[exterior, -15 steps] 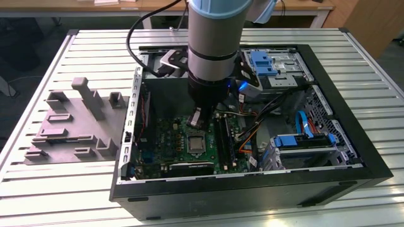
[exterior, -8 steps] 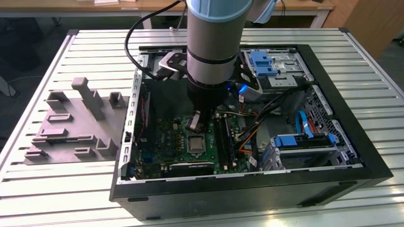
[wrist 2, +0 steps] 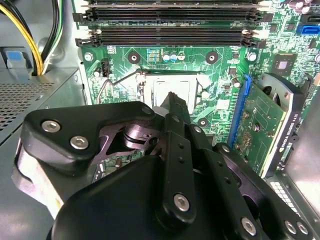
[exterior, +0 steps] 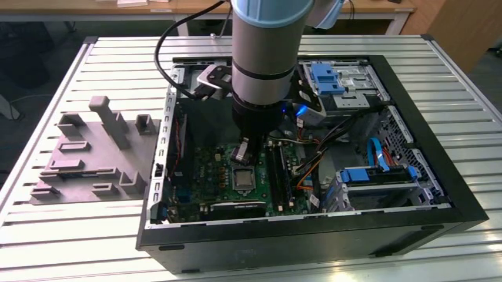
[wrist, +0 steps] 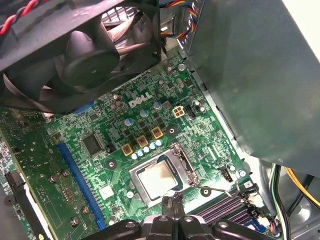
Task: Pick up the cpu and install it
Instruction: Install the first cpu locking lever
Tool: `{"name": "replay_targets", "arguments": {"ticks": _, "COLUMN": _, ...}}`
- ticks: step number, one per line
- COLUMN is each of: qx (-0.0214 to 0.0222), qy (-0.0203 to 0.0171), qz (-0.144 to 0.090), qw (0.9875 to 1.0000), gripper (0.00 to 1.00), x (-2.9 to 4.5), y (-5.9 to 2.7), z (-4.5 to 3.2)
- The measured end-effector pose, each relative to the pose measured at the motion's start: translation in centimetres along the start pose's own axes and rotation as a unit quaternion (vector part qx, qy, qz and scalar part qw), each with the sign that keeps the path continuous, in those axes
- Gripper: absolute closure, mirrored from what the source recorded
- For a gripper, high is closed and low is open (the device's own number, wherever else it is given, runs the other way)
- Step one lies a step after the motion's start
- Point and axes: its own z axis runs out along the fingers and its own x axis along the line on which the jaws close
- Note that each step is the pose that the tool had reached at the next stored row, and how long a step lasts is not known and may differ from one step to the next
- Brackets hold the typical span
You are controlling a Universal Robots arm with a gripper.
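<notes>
- Plainly, the relation I care about is gripper to cpu, and the first wrist view shows it best. The cpu lies flat inside the socket on the motherboard.
- The gripper has its fingertips just beside the cpu's edge. It stands on the side facing the memory slots, not squarely over the chip.
- From the fingertips, the cpu lies toward the fan, with the memory slots behind the gripper.
- I read the fingers as drawn together, with only a thin seam between them and nothing gripped. The cpu's silvery top is bare and uncovered.
- The cpu is square, so it has no long axis to line up with. What counts is that its edges sit parallel to the socket frame, and they look square to it.
- In the second wrist view the gripper ends in a dark tip over the pale socket opening. I cannot tell from there whether it touches anything.
- In the exterior view the arm hangs down into the open computer case. The gripper is just off the socket, close above the board.
- My judgement is that the cpu is already placed in the socket. Whether the retaining frame is latched I cannot say.
- The grey moulded tray sits outside the case, on the table, well apart from the gripper.
</notes>
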Motion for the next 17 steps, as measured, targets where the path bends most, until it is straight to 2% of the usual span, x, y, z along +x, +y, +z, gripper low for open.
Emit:
{"name": "replay_targets", "arguments": {"ticks": 4, "qx": 0.0002, "qy": -0.0003, "qz": 0.000, "qw": 1.0000, "gripper": 0.89, "x": 0.02, "y": -0.01, "z": 0.00}}
{"name": "replay_targets", "arguments": {"ticks": 5, "qx": -0.0012, "qy": -0.0025, "qz": 0.000, "qw": 1.0000, "gripper": 0.89, "x": 0.08, "y": -0.03, "z": 0.01}}
{"name": "replay_targets", "arguments": {"ticks": 6, "qx": -0.0043, "qy": -0.0079, "qz": 0.000, "qw": 1.0000, "gripper": 0.89, "x": 0.13, "y": -0.06, "z": 0.00}}
{"name": "replay_targets", "arguments": {"ticks": 8, "qx": -0.0133, "qy": -0.0236, "qz": -0.001, "qw": 0.9996, "gripper": 0.89, "x": 0.22, "y": -0.13, "z": 0.01}}
{"name": "replay_targets", "arguments": {"ticks": 9, "qx": -0.0157, "qy": -0.0278, "qz": -0.001, "qw": 0.9995, "gripper": 0.89, "x": 0.24, "y": -0.14, "z": 0.01}}
{"name": "replay_targets", "arguments": {"ticks": 13, "qx": -0.0146, "qy": -0.0292, "qz": -0.001, "qw": 0.9995, "gripper": 0.89, "x": 0.16, "y": -0.23, "z": -0.01}}
{"name": "replay_targets", "arguments": {"ticks": 17, "qx": -0.0145, "qy": -0.0292, "qz": -0.001, "qw": 0.9995, "gripper": 0.89, "x": -0.39, "y": -0.63, "z": -0.01}}
